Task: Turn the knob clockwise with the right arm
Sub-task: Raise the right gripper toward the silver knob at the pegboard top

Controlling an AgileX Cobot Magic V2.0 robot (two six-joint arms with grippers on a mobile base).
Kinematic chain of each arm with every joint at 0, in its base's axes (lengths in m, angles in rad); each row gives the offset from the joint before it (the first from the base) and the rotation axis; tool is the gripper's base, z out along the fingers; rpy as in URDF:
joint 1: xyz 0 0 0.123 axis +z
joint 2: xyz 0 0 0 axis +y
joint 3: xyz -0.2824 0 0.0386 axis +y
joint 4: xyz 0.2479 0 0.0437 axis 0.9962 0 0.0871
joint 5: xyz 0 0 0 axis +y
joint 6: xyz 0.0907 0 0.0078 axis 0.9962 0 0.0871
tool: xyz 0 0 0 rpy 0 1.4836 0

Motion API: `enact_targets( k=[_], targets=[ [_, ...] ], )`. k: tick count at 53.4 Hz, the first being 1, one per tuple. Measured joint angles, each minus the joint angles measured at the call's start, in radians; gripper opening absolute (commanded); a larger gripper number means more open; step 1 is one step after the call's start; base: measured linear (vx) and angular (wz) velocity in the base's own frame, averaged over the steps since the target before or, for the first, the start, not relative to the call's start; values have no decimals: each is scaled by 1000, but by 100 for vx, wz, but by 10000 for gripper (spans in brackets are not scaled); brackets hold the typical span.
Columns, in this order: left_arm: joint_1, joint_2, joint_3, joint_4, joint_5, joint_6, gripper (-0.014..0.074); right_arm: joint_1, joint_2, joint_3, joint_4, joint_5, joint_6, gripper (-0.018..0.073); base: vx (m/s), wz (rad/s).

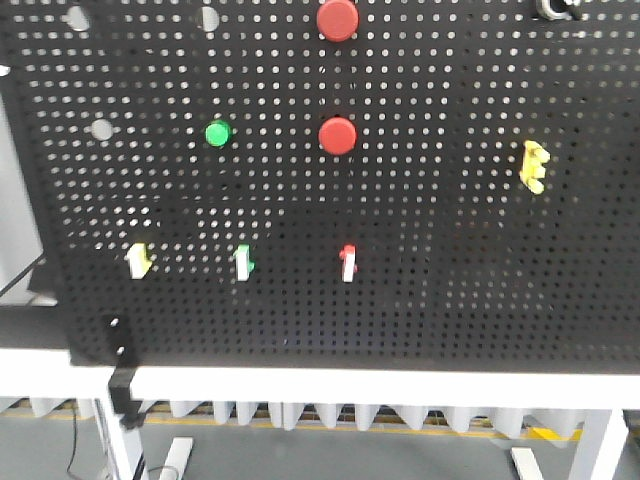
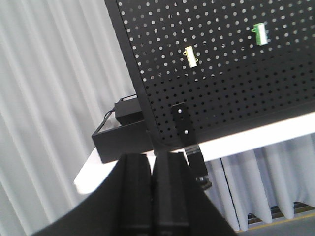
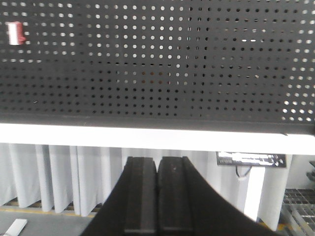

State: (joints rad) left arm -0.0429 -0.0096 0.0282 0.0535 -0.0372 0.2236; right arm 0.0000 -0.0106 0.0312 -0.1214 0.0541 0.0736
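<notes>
The knob [image 1: 557,8] is black with a silvery ring and sits at the top right edge of the black pegboard [image 1: 450,270], partly cut off by the frame. It is not in either wrist view. My right gripper [image 3: 157,164] is shut and empty, low in front of the pegboard's bottom edge and the white table rim [image 3: 147,135]. My left gripper [image 2: 152,162] is shut and empty, near the board's lower left corner. Neither gripper shows in the front view.
The board carries two red buttons [image 1: 337,18] [image 1: 338,135], a green button [image 1: 218,132], a yellow part [image 1: 535,165] and yellow [image 1: 138,260], green [image 1: 243,262] and red [image 1: 348,262] switches. A black box [image 2: 120,140] and a clamp [image 2: 182,125] sit by the left corner.
</notes>
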Motion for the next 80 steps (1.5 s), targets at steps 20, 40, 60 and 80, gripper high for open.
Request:
enact_targets(
  k=[20,40,60,80],
  targets=[
    [0,0,0,0,0,0,-6,0,0,0,0,0,0,-8,17,-4],
    [0,0,0,0,0,0,-6,0,0,0,0,0,0,-8,5,-1],
    [0,0,0,0,0,0,-6,0,0,0,0,-1,0,-8,0,0],
    [0,0,0,0,0,0,-6,0,0,-1,0,-208,0,-4,0,0]
  ],
)
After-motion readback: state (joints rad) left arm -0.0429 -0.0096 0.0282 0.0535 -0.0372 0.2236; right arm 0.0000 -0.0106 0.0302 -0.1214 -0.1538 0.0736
